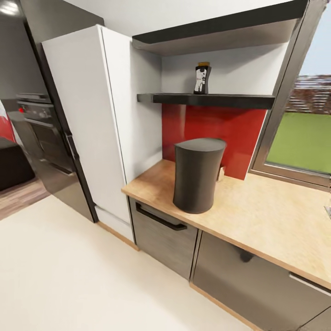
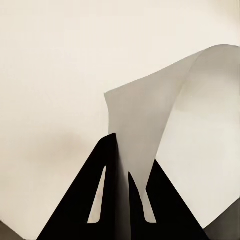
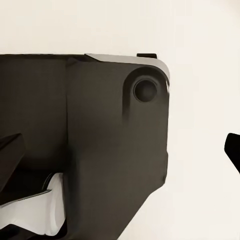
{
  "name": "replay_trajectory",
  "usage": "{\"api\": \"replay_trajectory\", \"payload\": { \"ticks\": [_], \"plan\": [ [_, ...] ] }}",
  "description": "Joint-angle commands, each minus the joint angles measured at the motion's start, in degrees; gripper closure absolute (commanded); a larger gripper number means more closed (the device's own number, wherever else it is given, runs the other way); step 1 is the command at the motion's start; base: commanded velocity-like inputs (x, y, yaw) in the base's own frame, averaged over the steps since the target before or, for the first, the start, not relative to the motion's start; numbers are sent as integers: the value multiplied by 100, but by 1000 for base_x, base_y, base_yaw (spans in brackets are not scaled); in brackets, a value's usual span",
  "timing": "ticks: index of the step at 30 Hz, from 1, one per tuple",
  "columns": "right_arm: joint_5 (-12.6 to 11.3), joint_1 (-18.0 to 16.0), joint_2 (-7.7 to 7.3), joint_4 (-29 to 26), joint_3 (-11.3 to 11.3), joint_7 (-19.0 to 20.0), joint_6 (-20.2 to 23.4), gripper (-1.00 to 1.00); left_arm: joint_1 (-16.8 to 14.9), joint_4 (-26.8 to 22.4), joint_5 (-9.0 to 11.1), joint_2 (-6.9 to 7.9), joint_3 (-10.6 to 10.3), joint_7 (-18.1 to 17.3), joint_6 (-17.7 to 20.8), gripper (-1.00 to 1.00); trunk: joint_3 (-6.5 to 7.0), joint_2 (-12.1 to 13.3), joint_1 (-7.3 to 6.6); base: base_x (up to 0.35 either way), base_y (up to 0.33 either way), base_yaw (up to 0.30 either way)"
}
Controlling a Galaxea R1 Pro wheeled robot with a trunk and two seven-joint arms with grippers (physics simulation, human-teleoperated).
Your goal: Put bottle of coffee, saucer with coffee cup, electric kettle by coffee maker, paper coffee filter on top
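Holding the paper coffee filter, your left tool is clenched on its lower edge; it's thin, floppy and crushable, so keep the pinch light. Right tool's state: cannot tell. Farther off, the coffee maker stands on the counter, the bottle of coffee up on the kitchen shelf.

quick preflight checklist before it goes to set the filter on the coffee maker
1. Paper coffee filter pinched between the closed jaws of the left gripper: ok.
2. Coffee maker upright on the kitchen countertop: ok.
3. Its slanted top bare, ready for the filter: ok.
4. Bottle of coffee on the kitchen shelf, not yet moved: ok.
5. Right gripper state: cannot tell; the right wrist view shows a dark body over pale floor.
6. Saucer, cup and kettle beside the coffee maker: not ok.
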Motion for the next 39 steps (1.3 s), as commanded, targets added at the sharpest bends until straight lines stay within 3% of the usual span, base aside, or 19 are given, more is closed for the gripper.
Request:
{"api": "replay_trajectory", "payload": {
  "ticks": [1, 11, 39],
  "plan": [
    [5, -2, 0, -1, 0, 2, -14, -100, 0, -13, -52, -3, 24, -26, 32, 100, -11, -11, 5, 182, 299, -262],
    [5, -2, 0, -1, 0, 0, -14, -100, 0, -13, -52, -3, 24, -26, 20, 100, -11, -11, 5, 133, 299, -263],
    [5, -2, 0, -1, 0, 0, -14, -100, -1, -13, -52, -3, 24, -26, 12, 100, -11, -11, 5, 3, 305, -265]
  ]
}}
